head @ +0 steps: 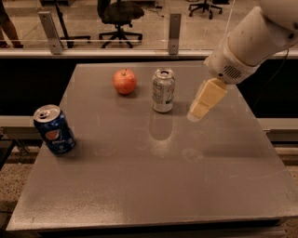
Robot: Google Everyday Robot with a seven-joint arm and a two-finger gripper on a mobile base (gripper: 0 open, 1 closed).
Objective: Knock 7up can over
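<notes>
The 7up can [163,90] stands upright on the grey table [153,176], toward the back middle; it is silver-white with green markings and a pull-tab top. My gripper [199,111], cream-coloured on a white arm, hangs just to the right of the can, a short gap away, its tip well above the table.
A red apple [125,81] sits left of the can. A blue Pepsi can [54,129] stands upright near the table's left edge. Behind the table are a glass railing and office chairs [118,14].
</notes>
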